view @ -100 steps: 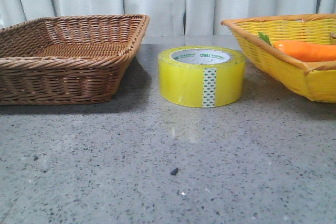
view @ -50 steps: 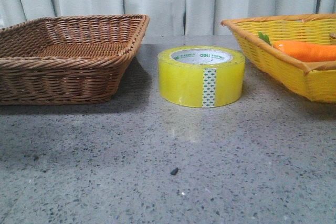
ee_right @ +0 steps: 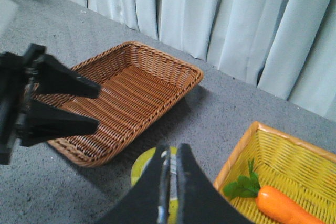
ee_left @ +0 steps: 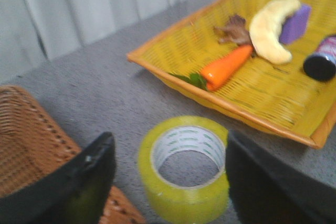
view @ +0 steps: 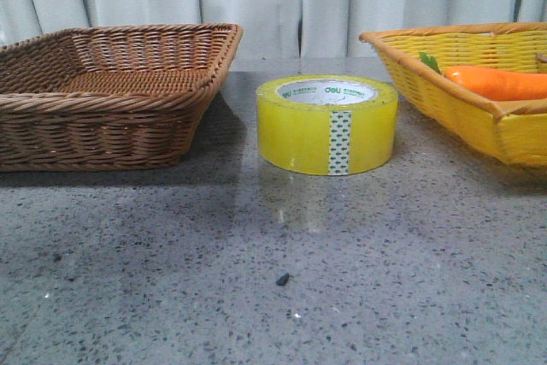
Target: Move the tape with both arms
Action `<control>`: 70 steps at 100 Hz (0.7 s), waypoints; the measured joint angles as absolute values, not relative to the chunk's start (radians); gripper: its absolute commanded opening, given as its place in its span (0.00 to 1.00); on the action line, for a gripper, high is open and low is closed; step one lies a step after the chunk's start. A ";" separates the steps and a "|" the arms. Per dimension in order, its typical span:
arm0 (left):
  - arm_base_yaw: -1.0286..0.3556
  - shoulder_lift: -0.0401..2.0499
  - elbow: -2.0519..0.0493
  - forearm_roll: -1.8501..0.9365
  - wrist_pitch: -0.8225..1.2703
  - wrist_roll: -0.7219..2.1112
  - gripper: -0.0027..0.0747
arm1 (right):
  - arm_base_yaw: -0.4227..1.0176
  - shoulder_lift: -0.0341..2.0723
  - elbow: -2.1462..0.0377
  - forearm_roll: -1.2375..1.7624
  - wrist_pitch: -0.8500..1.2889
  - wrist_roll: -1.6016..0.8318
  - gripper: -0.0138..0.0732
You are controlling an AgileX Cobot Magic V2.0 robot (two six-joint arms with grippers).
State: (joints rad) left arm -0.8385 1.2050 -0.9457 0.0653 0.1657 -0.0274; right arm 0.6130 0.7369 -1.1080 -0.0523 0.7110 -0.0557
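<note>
Left gripper, fingers spread, hangs high, short of the tape; right gripper is pinched nearly closed.
Risk: an off-centre closure could shove the roll against the brown basket.

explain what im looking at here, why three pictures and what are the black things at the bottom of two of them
It is one moment seen by three cameras on a two-armed robot. The front view looks forward over a grey speckled table: a roll of yellow packing tape lies flat between an empty brown wicker basket and a yellow basket holding a carrot.

The other two cameras sit on the wrists. The black shapes are gripper fingers. The left gripper is open, its fingers still well away from the tape. The right gripper is shut and holds nothing; its view also shows the left gripper over the brown basket.

The left wrist view shows more in the yellow basket: a banana, a purple block, a dark can.
</note>
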 measured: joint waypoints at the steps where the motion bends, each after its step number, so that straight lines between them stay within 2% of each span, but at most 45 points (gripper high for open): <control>1: -0.843 1.217 -0.951 0.066 0.174 -0.027 0.67 | 0.613 0.730 -1.105 -0.052 0.711 -0.056 0.07; 40: -0.926 1.561 -1.234 0.070 0.408 -0.027 0.67 | 0.613 0.665 -1.066 -0.052 0.731 -0.056 0.07; 70: -0.934 1.744 -1.355 0.070 0.475 -0.027 0.67 | 0.613 0.665 -1.065 -0.052 0.749 -0.056 0.07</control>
